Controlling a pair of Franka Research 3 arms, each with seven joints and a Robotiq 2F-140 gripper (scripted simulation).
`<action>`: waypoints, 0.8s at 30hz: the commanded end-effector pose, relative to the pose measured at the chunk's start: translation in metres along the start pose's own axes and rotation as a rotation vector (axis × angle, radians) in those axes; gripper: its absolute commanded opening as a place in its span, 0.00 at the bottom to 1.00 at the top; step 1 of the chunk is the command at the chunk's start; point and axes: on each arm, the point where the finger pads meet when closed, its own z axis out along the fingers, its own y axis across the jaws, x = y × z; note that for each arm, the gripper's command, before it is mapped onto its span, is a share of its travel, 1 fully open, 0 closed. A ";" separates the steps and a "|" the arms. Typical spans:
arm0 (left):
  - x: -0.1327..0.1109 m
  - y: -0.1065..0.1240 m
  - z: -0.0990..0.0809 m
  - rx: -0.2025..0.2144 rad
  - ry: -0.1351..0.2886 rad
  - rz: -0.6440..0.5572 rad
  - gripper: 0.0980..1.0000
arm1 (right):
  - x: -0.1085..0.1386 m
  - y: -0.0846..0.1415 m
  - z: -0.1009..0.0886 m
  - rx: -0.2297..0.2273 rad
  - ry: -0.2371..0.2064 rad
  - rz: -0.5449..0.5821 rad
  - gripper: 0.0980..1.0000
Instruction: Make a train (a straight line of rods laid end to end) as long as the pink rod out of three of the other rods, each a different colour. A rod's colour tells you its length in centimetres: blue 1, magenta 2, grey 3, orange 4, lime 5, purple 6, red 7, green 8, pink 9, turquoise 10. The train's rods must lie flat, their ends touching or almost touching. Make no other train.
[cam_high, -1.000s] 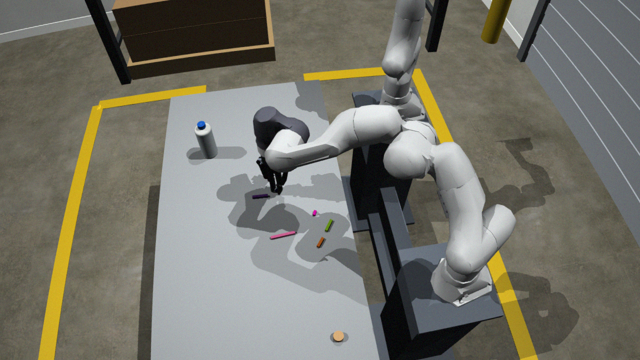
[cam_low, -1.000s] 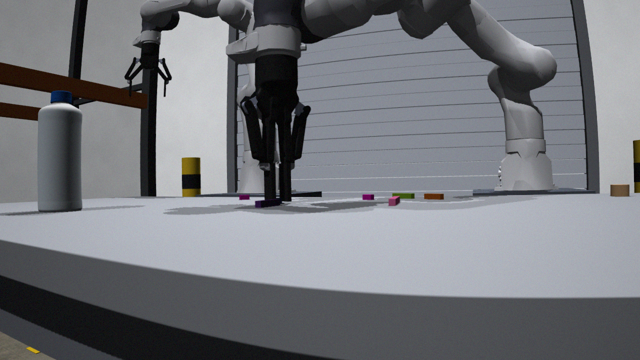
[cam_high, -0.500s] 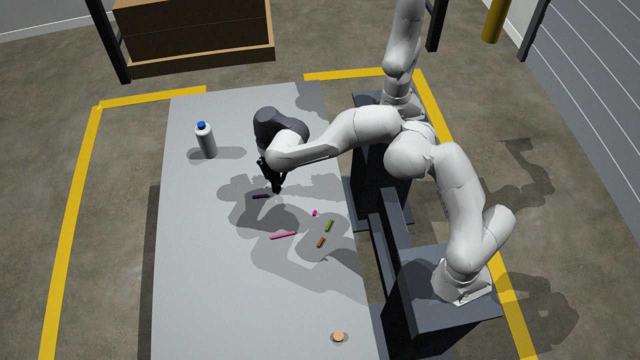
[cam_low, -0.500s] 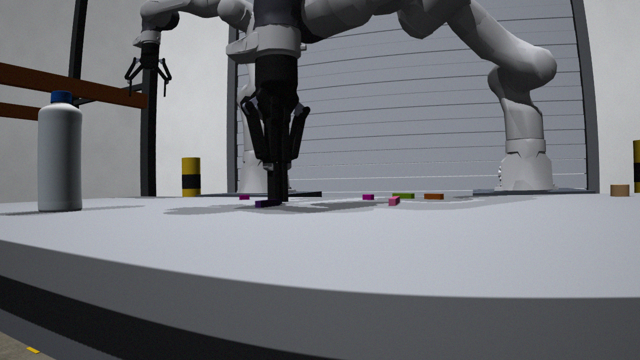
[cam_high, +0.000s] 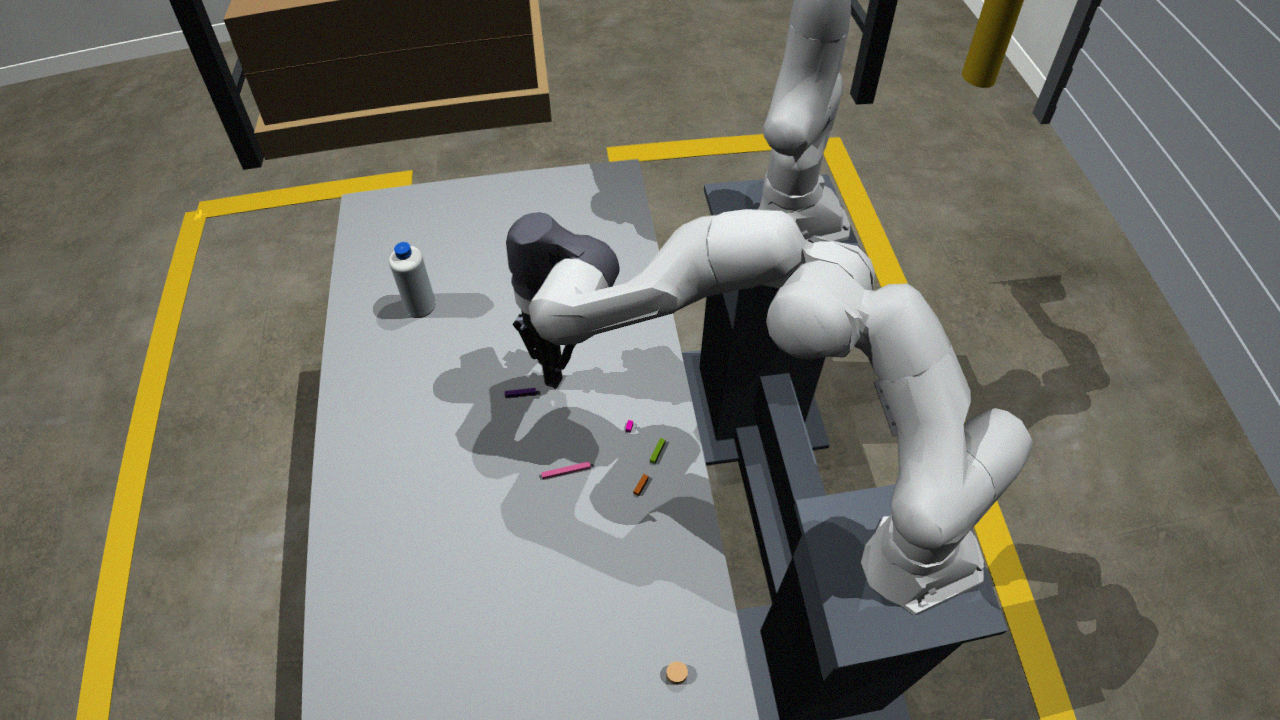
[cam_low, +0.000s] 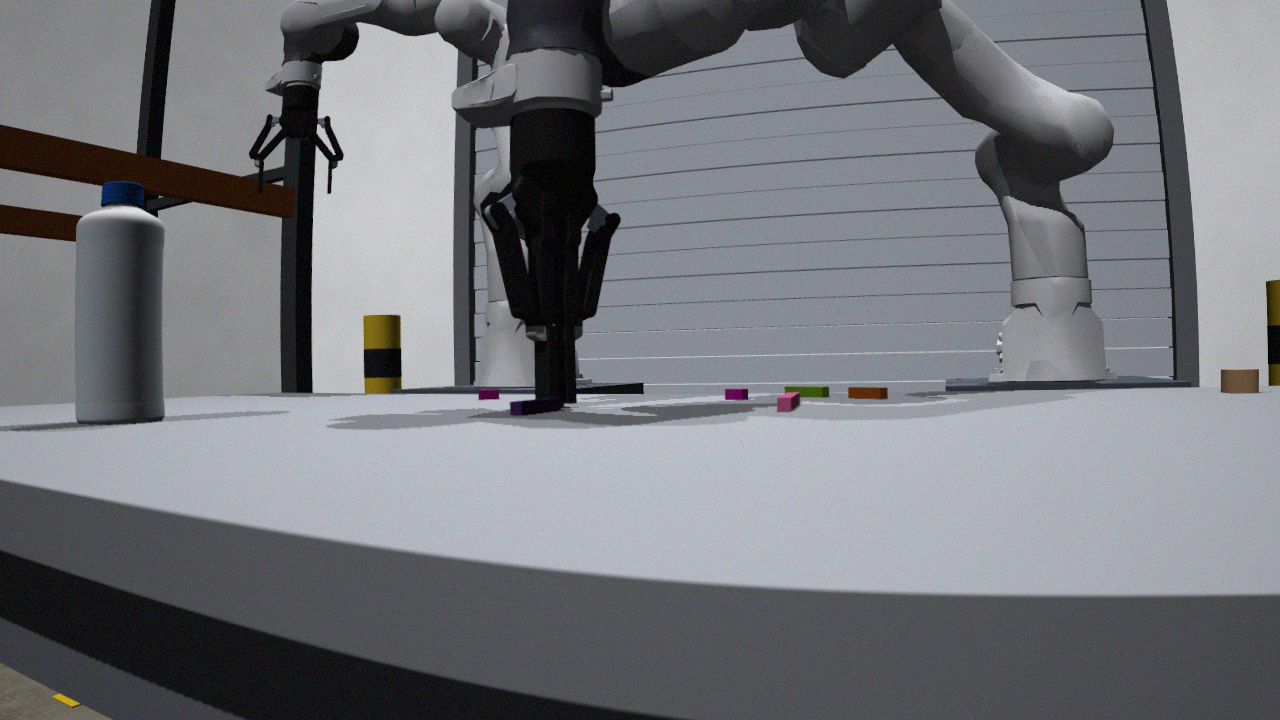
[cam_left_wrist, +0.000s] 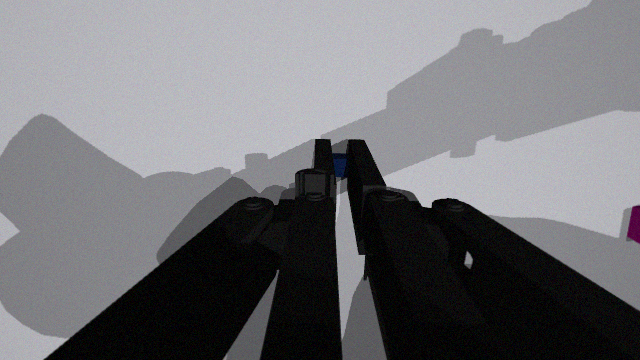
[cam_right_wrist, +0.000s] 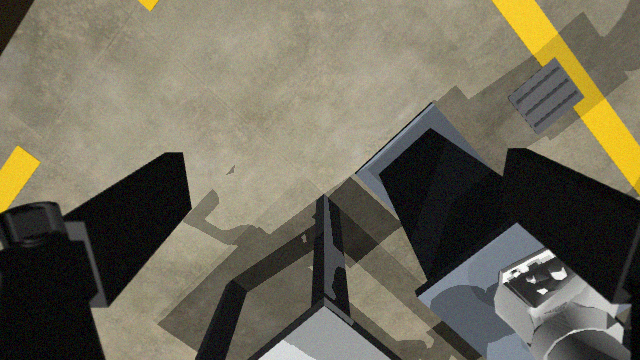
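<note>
Nearest in the exterior view, a white bottle with a blue cap (cam_high: 413, 284) (cam_low: 119, 313) stands upright, well apart from the purple rod (cam_high: 520, 393) (cam_low: 535, 406). Just beyond that rod, the left gripper (cam_high: 552, 380) (cam_low: 555, 398) (cam_left_wrist: 338, 164) pinches the blue rod (cam_left_wrist: 340, 166) low over the table (cam_high: 402, 555) (cam_low: 626, 501). Past the pink rod (cam_high: 565, 470) (cam_low: 787, 402) lie one magenta rod (cam_high: 629, 426) (cam_low: 735, 394) (cam_left_wrist: 634, 225), the orange rod (cam_high: 640, 484) (cam_low: 867, 393) and the lime rod (cam_high: 657, 450) (cam_low: 807, 391), all apart. Farther back, the right gripper (cam_low: 295, 188) (cam_right_wrist: 344, 179) hangs spread wide.

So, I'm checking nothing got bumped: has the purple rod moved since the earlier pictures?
No, the purple rod shows no visible shift; against the white bottle, it lies the same way.
</note>
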 end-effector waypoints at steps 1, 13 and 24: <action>0.000 0.000 0.001 0.001 0.001 0.002 0.03 | -0.001 0.000 0.001 -0.002 -0.002 0.006 1.00; 0.000 0.000 0.001 0.001 0.001 0.002 0.03 | -0.001 0.000 0.001 -0.002 -0.002 0.006 1.00; 0.000 0.000 -0.013 0.001 0.001 0.002 0.03 | -0.001 0.000 0.001 -0.002 -0.002 0.006 1.00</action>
